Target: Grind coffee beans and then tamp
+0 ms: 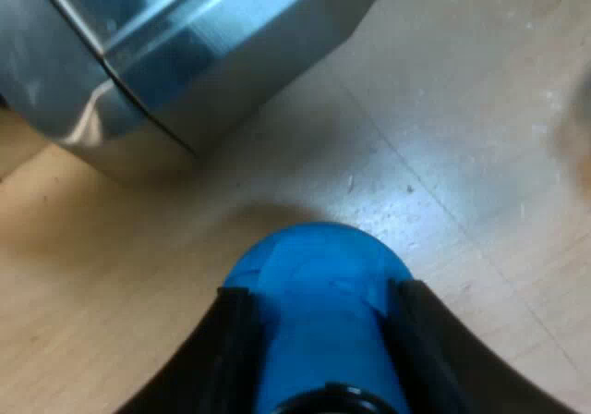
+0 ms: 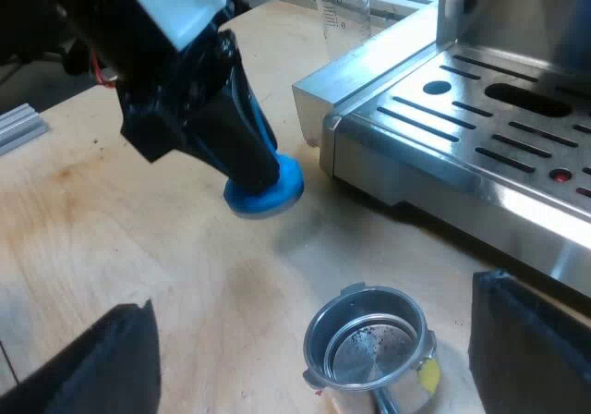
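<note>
Left wrist view has my left gripper (image 1: 319,292) clamped on the sides of the blue tamper (image 1: 314,257), likely stiff, heavy and smooth, held low over the table (image 1: 462,155) near the espresso machine (image 1: 185,54), while my right gripper (image 2: 312,294) has its jaws wide apart above the metal holder (image 2: 369,345).
</note>
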You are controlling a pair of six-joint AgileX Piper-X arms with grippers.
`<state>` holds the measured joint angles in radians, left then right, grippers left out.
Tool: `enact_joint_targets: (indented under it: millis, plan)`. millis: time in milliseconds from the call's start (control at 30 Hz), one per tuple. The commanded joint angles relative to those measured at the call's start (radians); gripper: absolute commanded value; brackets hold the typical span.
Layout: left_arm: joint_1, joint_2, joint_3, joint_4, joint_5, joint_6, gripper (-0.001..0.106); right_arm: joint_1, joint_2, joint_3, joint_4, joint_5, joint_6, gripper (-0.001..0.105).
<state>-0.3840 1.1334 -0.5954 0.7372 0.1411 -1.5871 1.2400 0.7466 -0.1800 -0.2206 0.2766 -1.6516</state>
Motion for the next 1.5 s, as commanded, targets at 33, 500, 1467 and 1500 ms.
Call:
enact_joint_targets:
  millis: [33,500,1467,1500]
  plan:
    - [0.000,0.015,-0.001,-0.026,-0.001,-0.008,0.001,-0.002,0.000,-0.003,-0.014,-0.013,-0.013,0.070]
    - [0.000,0.155,-0.001,-0.060,0.005,-0.008,0.001,-0.002,0.000,-0.003,-0.014,-0.013,-0.011,0.070]
    - [0.000,-0.016,-0.034,0.078,0.015,-0.008,0.078,-0.002,0.000,-0.009,0.000,-0.155,-0.036,0.070]
    - [0.000,-0.053,-0.036,0.091,0.015,-0.008,0.078,-0.002,0.000,-0.012,0.000,-0.154,-0.036,0.070]
